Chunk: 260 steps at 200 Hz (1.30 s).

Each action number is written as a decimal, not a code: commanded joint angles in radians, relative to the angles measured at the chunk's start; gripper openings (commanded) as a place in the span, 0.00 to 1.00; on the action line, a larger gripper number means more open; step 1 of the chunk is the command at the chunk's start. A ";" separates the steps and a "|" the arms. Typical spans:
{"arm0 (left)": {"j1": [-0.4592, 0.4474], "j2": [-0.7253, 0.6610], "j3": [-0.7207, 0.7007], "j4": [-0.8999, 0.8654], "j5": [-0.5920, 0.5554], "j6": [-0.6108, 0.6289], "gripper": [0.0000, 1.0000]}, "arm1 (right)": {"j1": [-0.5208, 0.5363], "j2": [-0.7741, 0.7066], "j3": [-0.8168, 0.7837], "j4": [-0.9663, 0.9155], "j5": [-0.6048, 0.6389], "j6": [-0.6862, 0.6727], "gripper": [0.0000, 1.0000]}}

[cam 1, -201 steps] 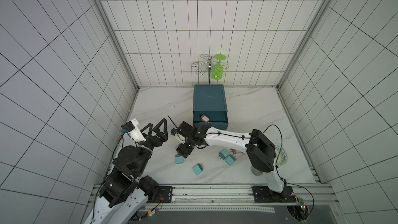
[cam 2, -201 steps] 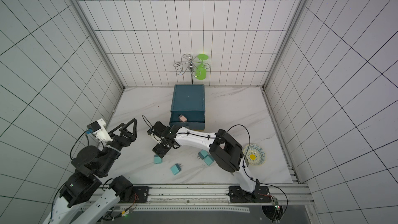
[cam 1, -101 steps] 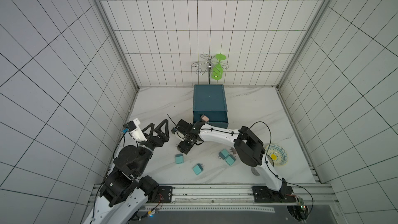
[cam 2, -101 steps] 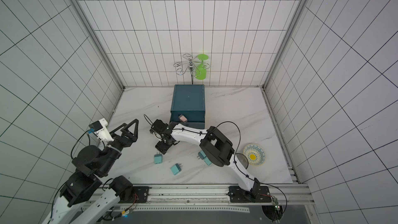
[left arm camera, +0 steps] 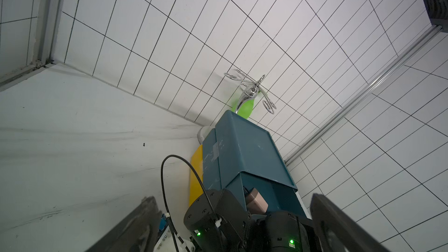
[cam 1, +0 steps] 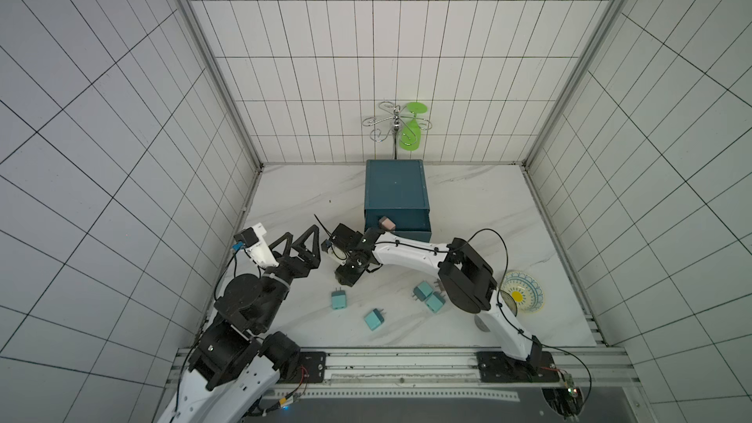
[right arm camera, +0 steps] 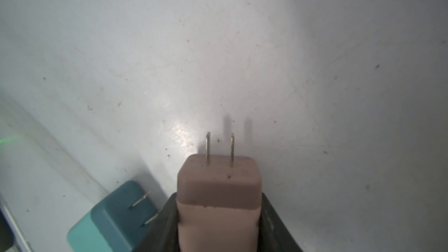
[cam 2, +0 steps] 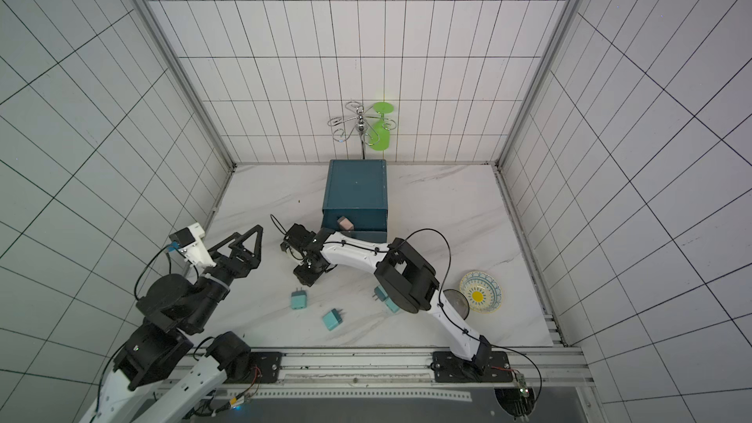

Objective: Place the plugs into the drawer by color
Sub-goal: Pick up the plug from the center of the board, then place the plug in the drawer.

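Your right tool [cam 1: 346, 274] pinches a pale pink plastic cube plug [right arm camera: 219, 185] close to the white desk [cam 1: 309, 197]; left tool [cam 1: 302, 232] spread. When you carry it to the dark teal-blue drawer box [cam 1: 396, 189], a shallow hold may drop it.

The right arm [cam 1: 407, 254] is extending forward, the right gripper [cam 1: 346, 277] pointing downward, jaws clamping tight. The left gripper [cam 1: 301, 233] is hovering raised, jaws spread wide.
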 commanded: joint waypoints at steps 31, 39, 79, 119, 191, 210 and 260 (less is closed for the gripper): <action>-0.003 0.025 0.163 -0.033 0.243 0.010 0.96 | 0.009 -0.329 -0.062 -0.098 -0.044 0.103 0.38; -0.003 0.030 0.178 -0.043 0.254 0.016 0.96 | 0.007 -0.382 -0.090 -0.096 -0.030 0.111 0.38; -0.004 0.016 0.118 0.018 0.302 -0.001 0.96 | -0.021 -0.645 -0.236 -0.045 0.020 0.166 0.37; -0.003 0.123 0.029 0.105 0.352 -0.022 0.94 | -0.256 -0.821 -0.377 -0.058 -0.068 0.265 0.36; -0.007 0.434 -0.006 0.214 0.491 -0.026 0.93 | -0.376 -0.761 -0.327 -0.184 -0.016 0.226 0.38; -0.005 0.462 -0.009 0.209 0.465 -0.009 0.93 | -0.380 -0.722 -0.299 -0.196 -0.014 0.234 0.39; -0.006 0.548 -0.006 0.216 0.464 -0.008 0.93 | -0.382 -0.579 -0.209 -0.288 0.065 0.241 0.40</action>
